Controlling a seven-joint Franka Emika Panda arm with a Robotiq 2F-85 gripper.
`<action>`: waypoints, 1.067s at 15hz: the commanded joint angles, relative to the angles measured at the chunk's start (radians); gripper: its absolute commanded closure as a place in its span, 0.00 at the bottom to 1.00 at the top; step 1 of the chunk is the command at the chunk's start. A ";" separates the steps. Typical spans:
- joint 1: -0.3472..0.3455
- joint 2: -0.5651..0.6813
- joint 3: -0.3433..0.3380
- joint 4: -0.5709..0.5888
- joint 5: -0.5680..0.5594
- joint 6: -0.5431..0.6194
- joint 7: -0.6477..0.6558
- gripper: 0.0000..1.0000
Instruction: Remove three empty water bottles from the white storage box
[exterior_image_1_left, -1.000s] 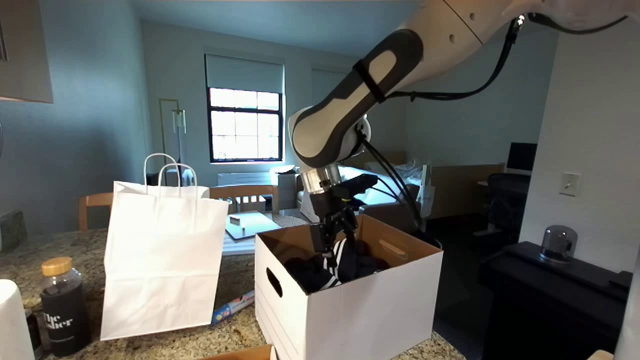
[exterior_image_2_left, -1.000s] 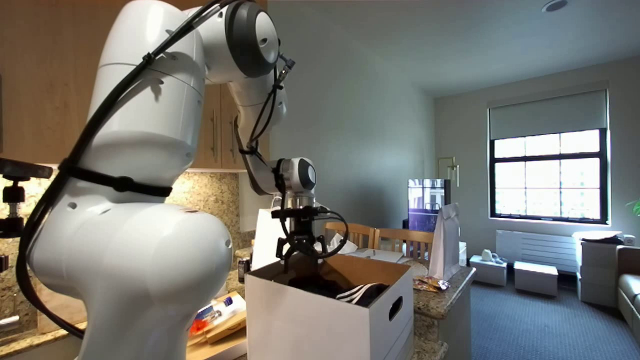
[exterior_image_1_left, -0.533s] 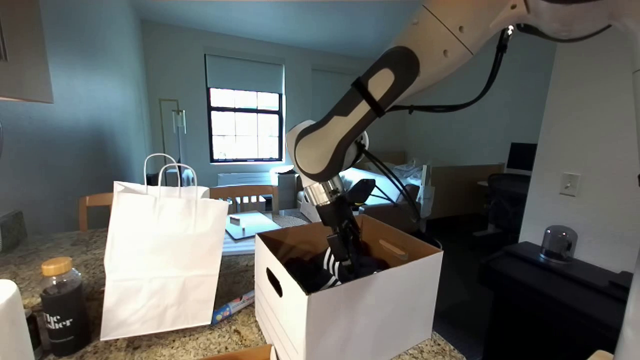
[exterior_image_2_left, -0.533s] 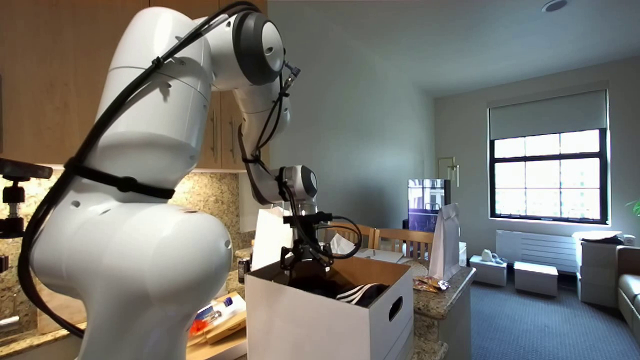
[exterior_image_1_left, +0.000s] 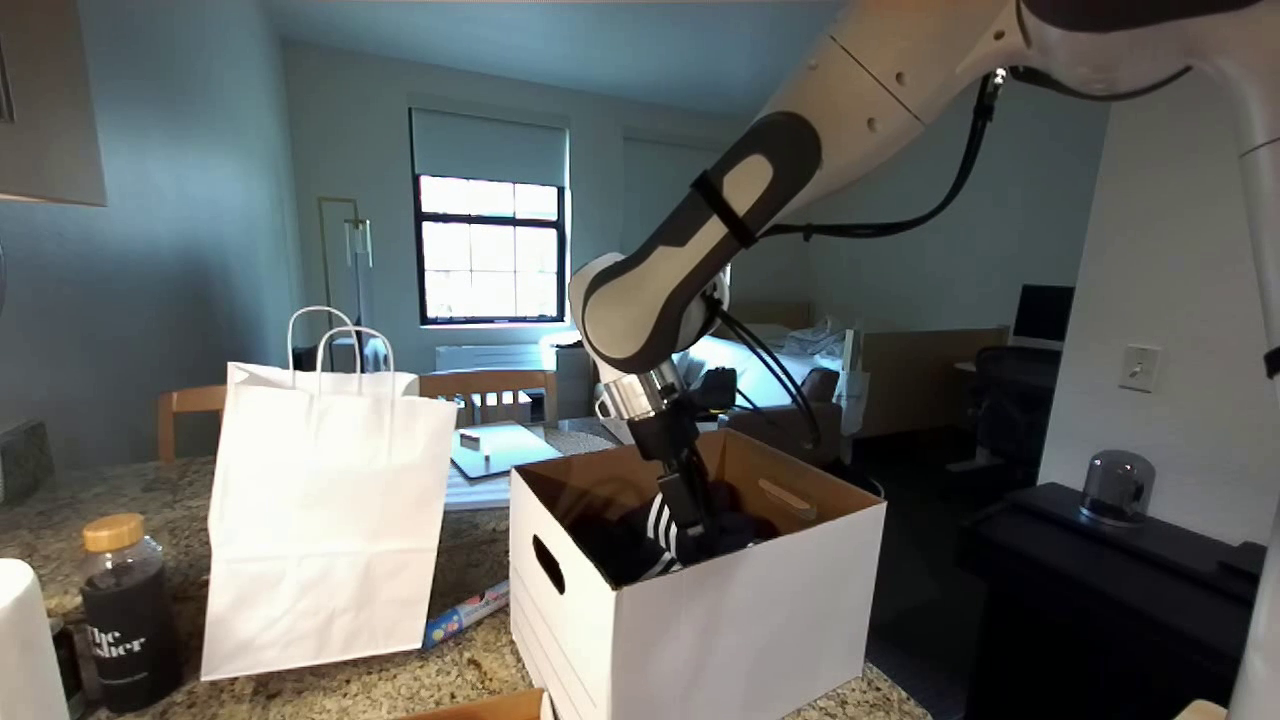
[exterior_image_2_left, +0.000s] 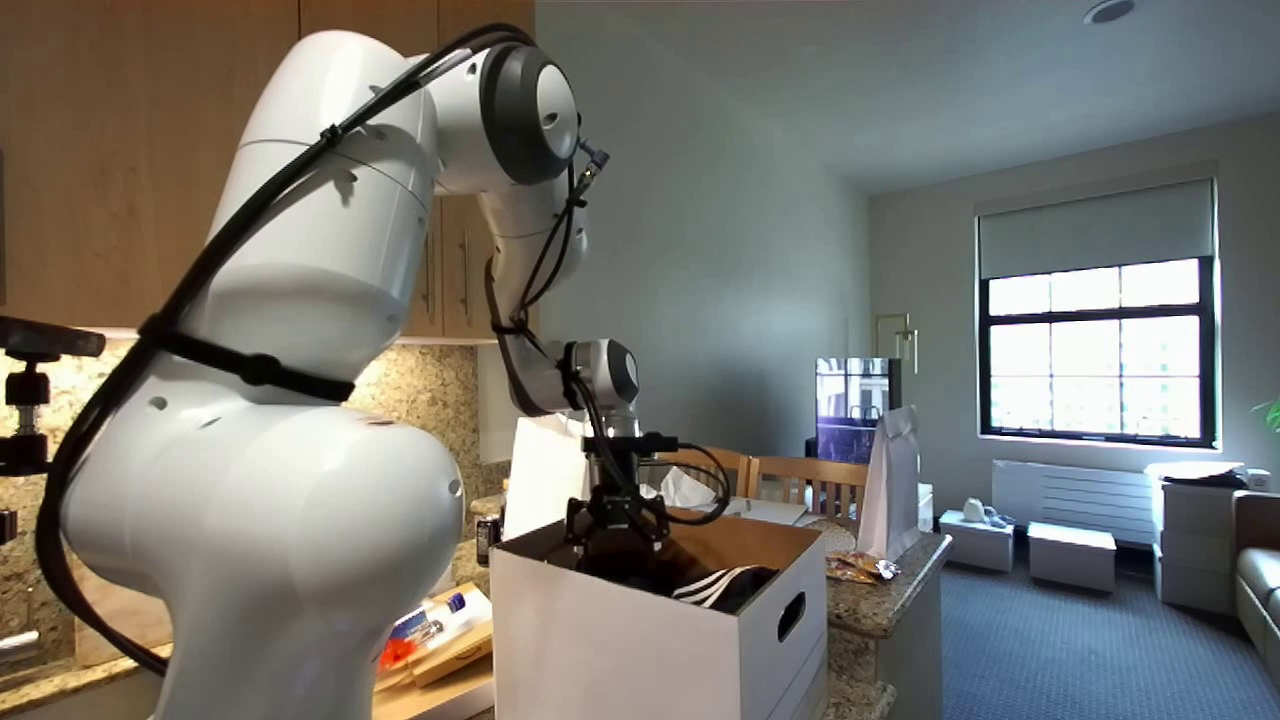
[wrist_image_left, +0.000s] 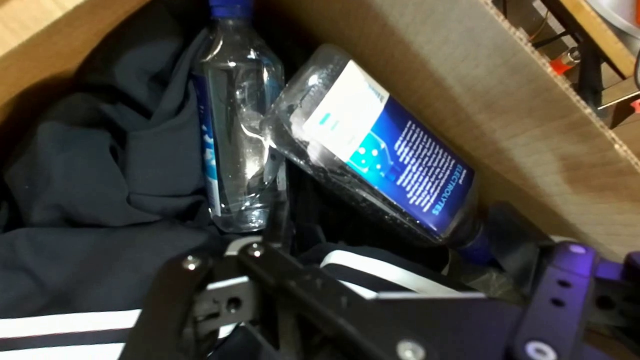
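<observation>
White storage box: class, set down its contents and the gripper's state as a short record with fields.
Container: white storage box, open on top
Fabric: dark, some of it white-striped
Bottle A: clear, blue cap, beside the fabric
Bottle B: marked ELECTROLYTES, slanted in the wrist view
Further bottles: cannot tell
Gripper: open, partly inside the box, holding nothing

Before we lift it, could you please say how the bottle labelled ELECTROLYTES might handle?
The bottle is probably light: its clear body shows no obvious liquid. Its shiny plastic may slip, but the boxy sides should resist rolling.
</observation>
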 joint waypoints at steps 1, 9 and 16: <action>-0.024 -0.008 0.016 -0.007 -0.012 0.010 -0.030 0.00; -0.020 -0.022 0.017 -0.026 -0.011 0.050 0.005 0.00; -0.007 -0.042 0.016 -0.080 -0.045 0.177 0.063 0.00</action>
